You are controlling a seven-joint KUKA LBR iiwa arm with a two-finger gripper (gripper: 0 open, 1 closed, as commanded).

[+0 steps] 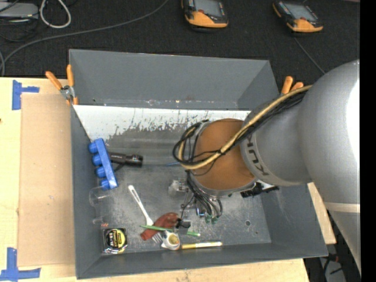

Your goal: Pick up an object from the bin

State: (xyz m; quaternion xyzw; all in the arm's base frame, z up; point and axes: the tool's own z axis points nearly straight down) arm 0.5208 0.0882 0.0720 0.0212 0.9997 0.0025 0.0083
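Observation:
My gripper (189, 215) hangs under the arm's orange cover, low over the front middle of the bin. Just to its left, at its tip, lies a dark red crumpled piece (167, 219). A thin green stick (171, 231) runs across the floor right below it. A small roll of tape (171, 241) and a yellow pencil (202, 245) lie a little nearer the front wall. A small grey metal part (176, 187) sits by the gripper's upper left.
A blue block (103, 164) leans on the left wall beside a black flashlight (127, 159). A white spoon-like stick (139, 203), a clear cup (98, 196) and a yellow-and-black tape measure (114, 239) lie front left.

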